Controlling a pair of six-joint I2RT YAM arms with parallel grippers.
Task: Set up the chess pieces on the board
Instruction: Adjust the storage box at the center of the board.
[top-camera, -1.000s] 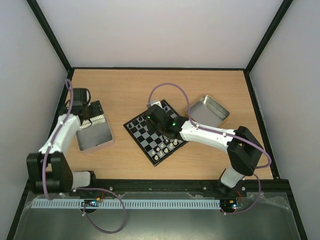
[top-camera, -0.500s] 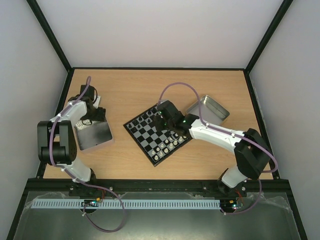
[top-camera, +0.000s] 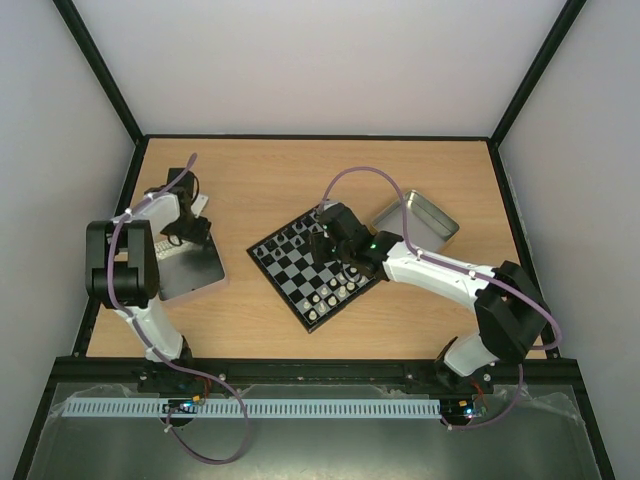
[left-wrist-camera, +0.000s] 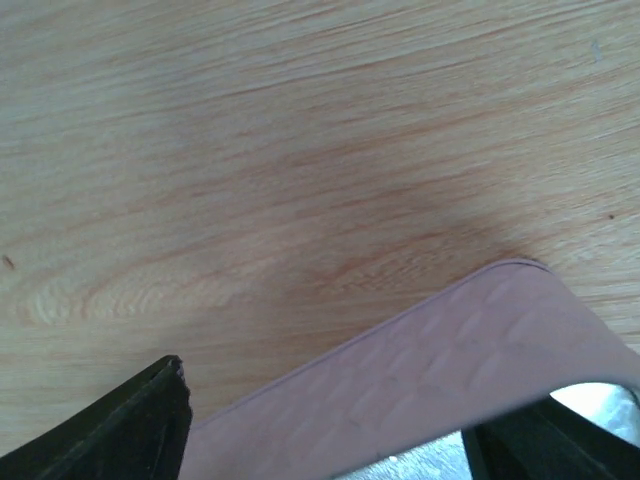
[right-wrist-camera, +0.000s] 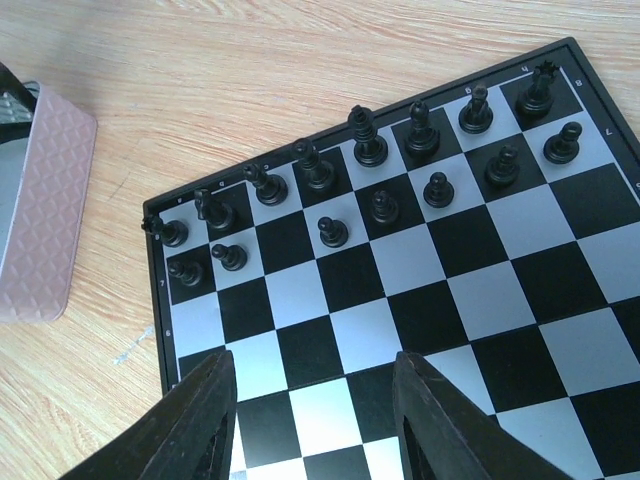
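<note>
The board (top-camera: 312, 270) lies angled in the middle of the table. Black chess pieces (right-wrist-camera: 370, 150) fill all but one square of two rows on its far side, and white chess pieces (top-camera: 328, 295) stand along its near edge. My right gripper (right-wrist-camera: 315, 378) hovers open above bare middle squares with nothing between its fingers (right-wrist-camera: 205, 420); from above the right gripper (top-camera: 330, 238) sits over the board's far half. My left gripper (left-wrist-camera: 330, 410) is open, low over the far rim of the left tin (left-wrist-camera: 470, 350), with one finger (left-wrist-camera: 140, 425) on each side of the rim.
The left metal tin (top-camera: 190, 268) lies near the table's left edge and also shows at the left of the right wrist view, tin (right-wrist-camera: 40, 220). A second tin (top-camera: 420, 222) lies right of the board. Black frame rails border the table.
The left arm has folded back and upward, taking its gripper to the left tin's far edge. The right gripper has shifted slightly right over the board. No piece has moved.
</note>
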